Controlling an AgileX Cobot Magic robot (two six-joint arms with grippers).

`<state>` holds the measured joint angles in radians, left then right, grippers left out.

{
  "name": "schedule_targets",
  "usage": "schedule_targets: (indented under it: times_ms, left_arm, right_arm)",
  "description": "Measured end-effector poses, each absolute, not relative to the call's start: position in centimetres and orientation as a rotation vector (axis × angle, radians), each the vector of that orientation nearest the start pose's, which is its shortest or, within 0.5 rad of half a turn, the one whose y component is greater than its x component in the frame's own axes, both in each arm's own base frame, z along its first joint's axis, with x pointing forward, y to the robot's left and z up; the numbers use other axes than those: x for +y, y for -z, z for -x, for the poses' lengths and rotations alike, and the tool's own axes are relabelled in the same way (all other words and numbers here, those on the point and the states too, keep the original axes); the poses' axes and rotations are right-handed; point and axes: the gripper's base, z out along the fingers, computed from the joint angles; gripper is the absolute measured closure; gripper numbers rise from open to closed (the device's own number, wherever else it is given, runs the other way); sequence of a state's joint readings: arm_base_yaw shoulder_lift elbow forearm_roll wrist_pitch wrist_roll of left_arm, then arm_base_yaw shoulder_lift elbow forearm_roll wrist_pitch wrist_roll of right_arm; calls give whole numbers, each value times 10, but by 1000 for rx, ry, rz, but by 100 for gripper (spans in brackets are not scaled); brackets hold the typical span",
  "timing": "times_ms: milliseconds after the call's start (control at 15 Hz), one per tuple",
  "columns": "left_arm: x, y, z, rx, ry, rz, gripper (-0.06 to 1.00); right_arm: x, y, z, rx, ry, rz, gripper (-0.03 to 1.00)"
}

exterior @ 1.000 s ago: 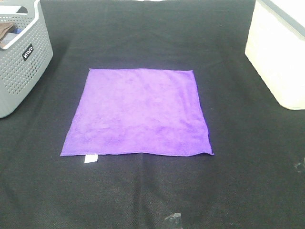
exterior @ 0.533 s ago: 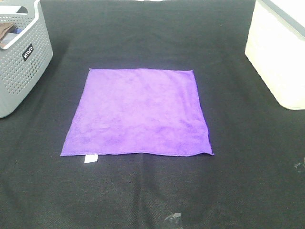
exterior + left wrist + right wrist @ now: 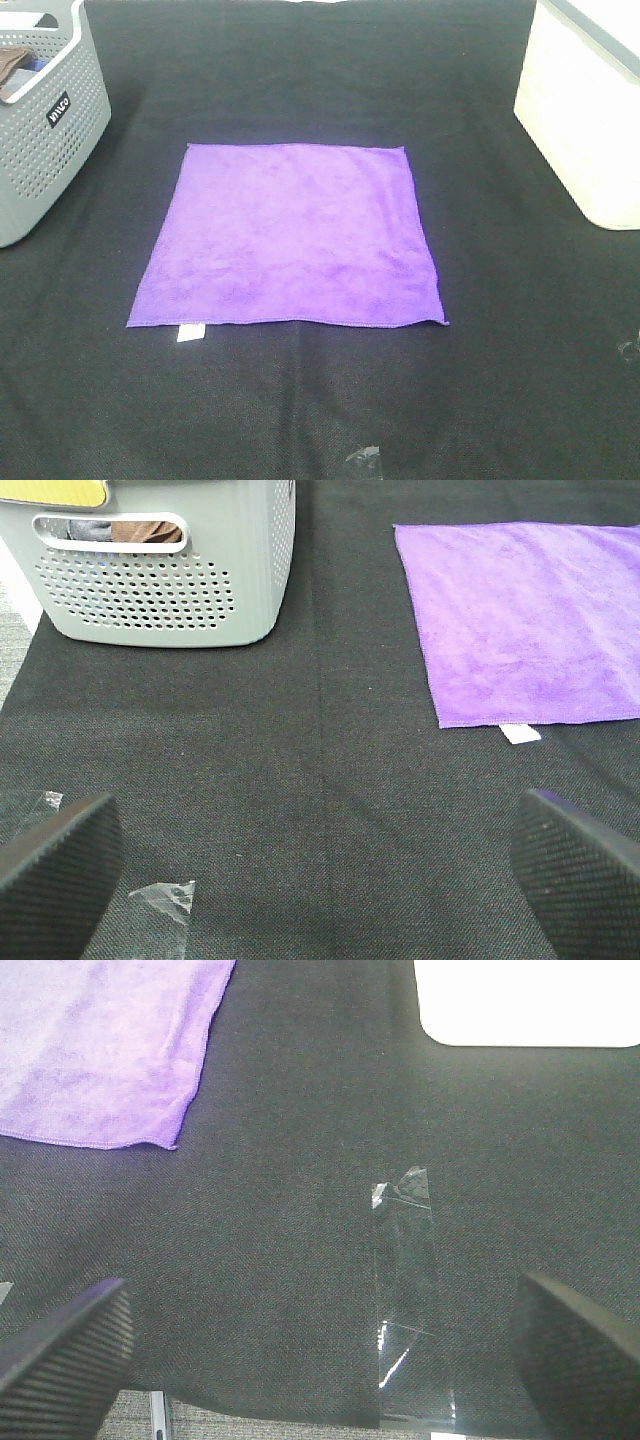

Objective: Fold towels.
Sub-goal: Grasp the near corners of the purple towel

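High view: the towel (image 3: 288, 236) lies flat in the middle of the table (image 3: 300, 410), unmoved since the earlier frame. The basket (image 3: 45, 130) and white bin (image 3: 590, 110) are cut off at the edges.

Left wrist: the left gripper (image 3: 320, 868) stands wide open and empty, only its tips showing.

Right wrist: the right gripper (image 3: 320, 1350) gapes likewise, with a towel corner beyond.

A: What stands in the way?
B: A grey basket (image 3: 45, 120) at the worktop's (image 3: 300, 400) far left corner, and a white box (image 3: 585, 110) at the far right.
A: And around the towel (image 3: 290, 235)?
B: Bare worktop on all four sides; both sit well apart from it. Only flat tape scraps (image 3: 405, 1260) lie near the front edge.
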<state>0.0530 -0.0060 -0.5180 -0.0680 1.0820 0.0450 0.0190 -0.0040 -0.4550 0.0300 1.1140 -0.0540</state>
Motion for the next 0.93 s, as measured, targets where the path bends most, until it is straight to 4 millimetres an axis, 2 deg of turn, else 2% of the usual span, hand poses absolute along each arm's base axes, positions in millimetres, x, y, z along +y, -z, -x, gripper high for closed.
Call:
schedule_targets:
  times_ms: [933]
  left_arm:
    - [-6,-281,9,2040,20,3,-4]
  right_arm:
    - [2,-261,3,2137,-16,80,1]
